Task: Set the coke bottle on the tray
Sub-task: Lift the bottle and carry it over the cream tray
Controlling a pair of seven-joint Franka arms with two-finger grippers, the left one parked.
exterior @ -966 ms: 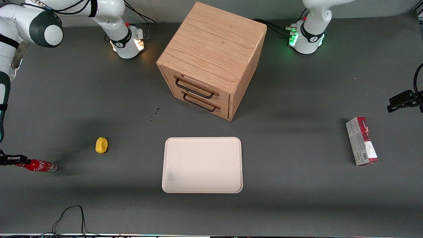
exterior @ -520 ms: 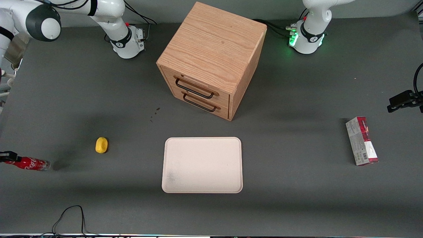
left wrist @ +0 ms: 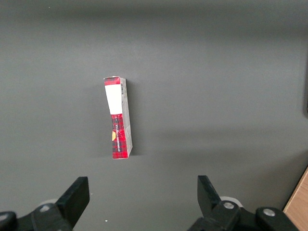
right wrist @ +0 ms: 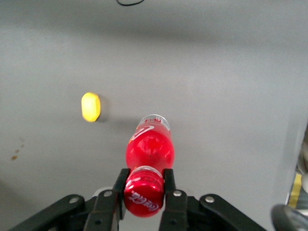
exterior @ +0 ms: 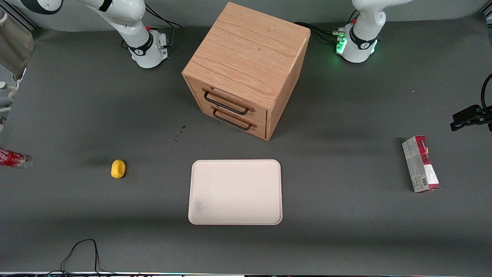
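- Front view: the claw itself is out of frame at the working arm's end of the table. Only the clear base and lower red body of the bottle [exterior: 14,159] project into the picture at that edge, with no shadow directly under them (bottle appears lifted off the table).
- Front view: the tray [exterior: 235,192] lies flat on the table [exterior: 346,231], well apart from the bottle toward the parked arm's end and slightly nearer the camera. A yellow lump [exterior: 118,169] sits on the table between bottle and tray, closer to the bottle.
- Front view: a wooden cabinet [exterior: 246,69] with two drawers stands farther from the camera than the tray. A carton [exterior: 420,164] lies toward the parked arm's end.
- Left wrist view: the carton [left wrist: 118,118] lies alone on the grey surface.
- Right wrist view: the claw [right wrist: 144,185] is closed to a narrow gap, both fingers pressed against the bottle's red cap [right wrist: 143,197].
- Right wrist view: the bottle body points away from the claw, clear base outermost, held above the table. The yellow lump [right wrist: 91,107] rests on the table near the bottle's base (not touching).
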